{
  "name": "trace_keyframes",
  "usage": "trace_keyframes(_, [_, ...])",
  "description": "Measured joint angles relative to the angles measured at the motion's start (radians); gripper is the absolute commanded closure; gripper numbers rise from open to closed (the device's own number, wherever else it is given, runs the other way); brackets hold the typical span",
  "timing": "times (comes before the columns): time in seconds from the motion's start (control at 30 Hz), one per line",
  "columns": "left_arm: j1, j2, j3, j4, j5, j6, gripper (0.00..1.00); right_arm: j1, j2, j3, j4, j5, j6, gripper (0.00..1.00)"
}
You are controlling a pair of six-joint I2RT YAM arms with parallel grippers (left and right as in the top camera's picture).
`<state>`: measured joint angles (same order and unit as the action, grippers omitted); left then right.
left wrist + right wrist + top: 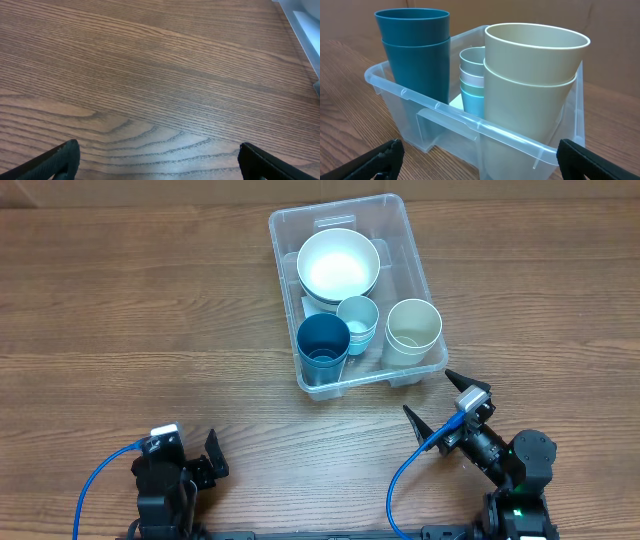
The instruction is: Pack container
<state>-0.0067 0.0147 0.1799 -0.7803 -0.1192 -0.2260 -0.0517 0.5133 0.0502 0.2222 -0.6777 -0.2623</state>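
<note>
Sitting toward the far side of the brown wood-grain table [120, 300], the large clear rectangular plastic container [402, 252] holds stacked round white bowls [338, 265], nested dark teal plastic cups [323, 348], nested pale blue cups [357, 318] and nested cream cups [413, 328]. The right pincer [428, 392] hangs released just beside its near corner, gripping nothing. The left pincer [159, 159] is released too, well apart from it.

A clear rectangular plastic container [470, 122] is seen on a brown wooden table [345, 75]. Stacked dark teal plastic cups [415, 50] are set at its left and stacked cream plastic cups [530, 85] at its right. Small pale blue stacked cups [472, 80] are set between them, farther back. The right gripper [480, 156] is spread wide at the near side.
</note>
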Motion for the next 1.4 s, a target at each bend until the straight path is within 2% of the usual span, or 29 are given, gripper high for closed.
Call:
trace_keyframes(0.57, [0.0,0.0,0.0,0.0,0.0,0.0,0.0,0.0,-0.01,0.0,-0.008,0.0,0.0,0.0])
trace_keyframes(0.97, [0.0,0.0,0.0,0.0,0.0,0.0,0.0,0.021,-0.42,-0.005,-0.296,-0.007,0.001,0.0])
trace_keyframes(1.1, [0.0,0.0,0.0,0.0,0.0,0.0,0.0,0.021,-0.489,-0.005,-0.365,-0.006,0.001,0.0])
trace_keyframes(1.4, [0.0,0.0,0.0,0.0,0.0,0.0,0.0,0.022,-0.499,-0.005,-0.372,-0.007,0.0,0.0])
